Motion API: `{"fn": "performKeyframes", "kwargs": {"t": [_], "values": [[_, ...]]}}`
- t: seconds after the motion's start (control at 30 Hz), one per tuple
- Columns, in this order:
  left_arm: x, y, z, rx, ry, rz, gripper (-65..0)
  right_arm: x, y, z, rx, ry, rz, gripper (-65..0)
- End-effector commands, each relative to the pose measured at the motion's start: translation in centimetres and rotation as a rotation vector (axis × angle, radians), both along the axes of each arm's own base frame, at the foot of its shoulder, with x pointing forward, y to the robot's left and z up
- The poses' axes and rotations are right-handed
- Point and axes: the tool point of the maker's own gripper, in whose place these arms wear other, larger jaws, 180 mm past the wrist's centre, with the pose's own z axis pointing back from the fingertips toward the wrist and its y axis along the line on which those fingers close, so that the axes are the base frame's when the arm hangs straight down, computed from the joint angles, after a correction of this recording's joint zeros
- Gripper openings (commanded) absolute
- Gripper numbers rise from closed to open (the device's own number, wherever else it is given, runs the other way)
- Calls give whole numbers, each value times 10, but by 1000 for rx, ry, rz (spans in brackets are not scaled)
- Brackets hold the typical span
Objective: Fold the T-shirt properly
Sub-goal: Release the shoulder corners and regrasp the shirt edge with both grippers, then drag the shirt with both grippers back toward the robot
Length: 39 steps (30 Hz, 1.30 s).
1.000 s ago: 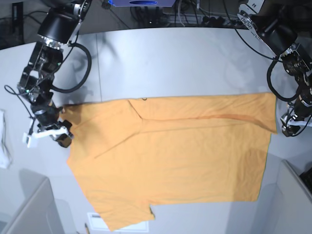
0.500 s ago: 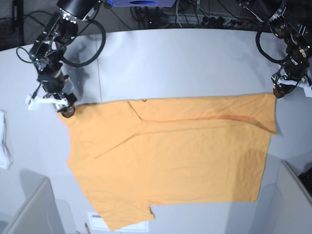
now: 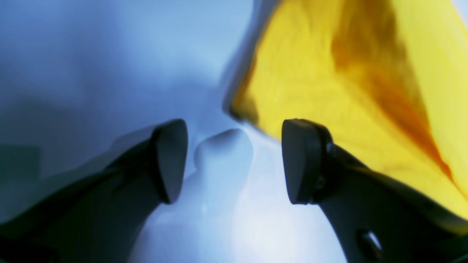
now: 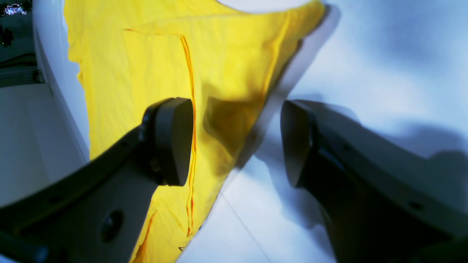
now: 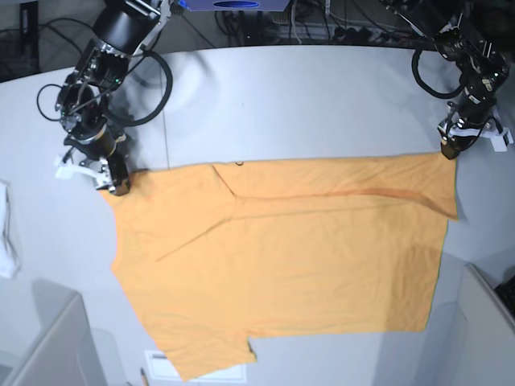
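The T-shirt [image 5: 282, 257] lies flat mid-frame on the grey surface [image 5: 282, 104], white cloth [image 5: 6, 229] far left, both grippers' fingers [image 4: 172, 140] released (nothing between them).

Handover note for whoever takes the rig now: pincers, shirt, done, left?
Left pincer: open, empty, at the T-shirt's far corner, over bare table.
Right pincer: open, empty, straddling the shirt's edge at the other far corner.
T-shirt: flat on the table, one long strip folded over along the far edge.
White cloth: at the table's edge, apart from the shirt.
Left: the remaining folds.
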Motion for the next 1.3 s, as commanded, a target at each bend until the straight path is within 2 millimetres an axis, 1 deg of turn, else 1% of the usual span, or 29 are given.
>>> {"fn": "performKeyframes", "kwargs": {"t": [0.0, 0.1, 0.17, 0.23, 0.37, 0.4, 0.43, 0.5, 0.6, 0.63, 0.77, 0.8, 0.83, 0.93, 1.0, 1.07, 1.13, 1.2, 1.27], "values": [[2, 4, 3, 0, -7, -1, -260, 4, -6, 5, -25, -14, -15, -293], [14, -1, -6, -48, -17, 10, -260, 8, -8, 2, -29, -15, -30, -293], [23, -5, -10, -83, -26, 18, -260, 14, -15, 4, -39, -19, -29, -294], [33, -12, -15, -114, -30, 10, -262, 18, -16, -3, -25, -3, -27, -294], [41, -30, -27, -141, 0, -47, -263, 15, -14, -18, 0, 37, -23, -296], [41, -30, -26, -138, 0, -51, -265, 15, -14, -19, -1, 38, -22, -296], [41, -30, -26, -139, 1, -51, -280, 15, -14, -19, 1, 38, -22, -297], [42, -31, -27, -143, 1, -51, -367, 13, -14, -19, -3, 37, -22, -332], [43, -32, -27, -142, 2, -57, -596, 12, -14, -19, -3, 38, -17, -434], [44, -32, -27, -142, 0, -57, -650, 12, -14, -19, -3, 38, -17, -462], [45, -31, -25, -136, -2, -59, -650, 16, -16, -16, -8, 30, -16, -584], [46, -30, -23, -130, -3, -61, -650, 17, -20, -13, -16, 26, -14, -627], [46, -26, -20, -119, -1, -64, -650, 20, -23, -8, -26, 15, -11, -650], [48, -25, -18, -80, 43, -137, -650, 32, -20, 11, -63, -34, 18, -650], [49, -20, -9, -55, 51, -156, -650, 37, -23, 29, -90, -75, 23, -650], [45, -13, 0, -37, 60, -157, -650, 42, -22, 46, -95, -104, 43, -650], [44, -5, 15, 4, 57, -164, -650, 43, -20, 60, -100, -124, 65, -650], [32, -1, 15, 31, 88, -177, -650, 39, -18, 62, -100, -122, 78, -650], [23, -3, 9, 30, 109, -182, -650, 30, -17, 54, -96, -98, 79, -650]]}}
